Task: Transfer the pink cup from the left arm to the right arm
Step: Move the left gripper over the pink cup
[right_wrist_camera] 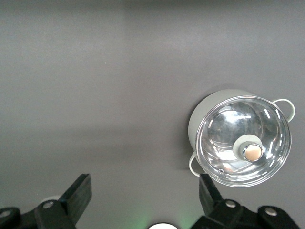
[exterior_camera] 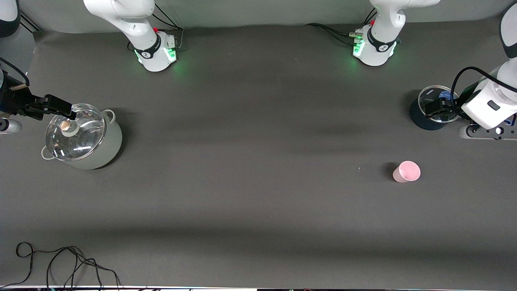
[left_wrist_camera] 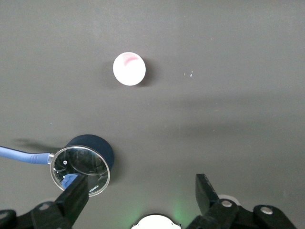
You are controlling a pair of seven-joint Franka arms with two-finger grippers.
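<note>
The pink cup stands upright and alone on the dark table, toward the left arm's end. It is nearer to the front camera than a dark blue pot. My left gripper hangs open and empty over that pot, well apart from the cup. In the left wrist view the pink cup shows its open mouth, far ahead of the spread left gripper. My right gripper hovers over the glass lid of a grey pot at the right arm's end. In its wrist view the right gripper is open with nothing in it.
The dark blue pot has a glass lid and a blue handle. The grey pot has two loop handles and a lid knob. Loose black cables lie at the table's near edge, at the right arm's end.
</note>
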